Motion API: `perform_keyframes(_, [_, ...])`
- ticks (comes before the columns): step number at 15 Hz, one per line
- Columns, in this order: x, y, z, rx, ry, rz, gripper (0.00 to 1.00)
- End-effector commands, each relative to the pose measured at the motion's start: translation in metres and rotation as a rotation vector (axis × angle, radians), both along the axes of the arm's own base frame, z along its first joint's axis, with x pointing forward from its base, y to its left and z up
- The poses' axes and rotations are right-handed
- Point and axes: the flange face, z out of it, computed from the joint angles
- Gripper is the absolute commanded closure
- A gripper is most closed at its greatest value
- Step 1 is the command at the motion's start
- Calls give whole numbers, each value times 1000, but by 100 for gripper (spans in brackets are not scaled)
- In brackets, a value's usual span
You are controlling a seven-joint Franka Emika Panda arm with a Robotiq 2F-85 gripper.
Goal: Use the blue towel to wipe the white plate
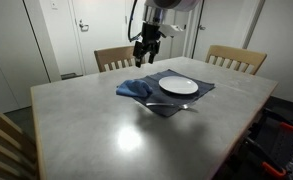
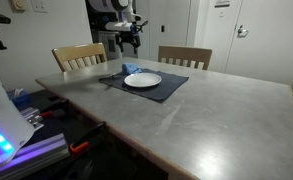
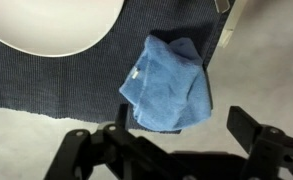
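Finds the gripper (image 1: 146, 50) hanging above the table (image 1: 106, 130), jaws spread wide and holding nothing. Locates the blue towel (image 3: 166, 85) directly beneath, crumpled in a loose heap and straddling the edge of the dark placemat (image 3: 46, 80), partly on the mat and partly on bare tabletop. Places the white plate (image 1: 179, 86) on the same mat, near the towel but apart from it, as confirmed in both exterior views. Judges the step in hand to be the descent and grasp of the towel, and rates the wiping as not yet begun. Recommends coming straight down over the thickest fold near the middle of the heap, rather than over a thin corner. Advises keeping the jaws wide until both fingertips bracket the bunched cloth, then closing fully to gather several layers. Cautions against pressing so low as to pinch the placemat along with the towel, to avoid dragging the mat and shifting the plate. Notes a slim pale item (image 1: 171, 106) at the mat's near edge, possibly a utensil, too small to identify with confidence; suggests steering clear of it. Advises raising the towel well off the mat before carrying it across, then laying a broad fold flat on the plate's face.
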Motion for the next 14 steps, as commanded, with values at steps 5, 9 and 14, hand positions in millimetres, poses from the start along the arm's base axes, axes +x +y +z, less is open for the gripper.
perform_keyframes(5, [7,25,-29,-16,90,179,0])
perform_keyframes(9, [5,30,-46,-28,129,213,0])
perform_keyframes(14, [4,34,-61,-50,147,238,0])
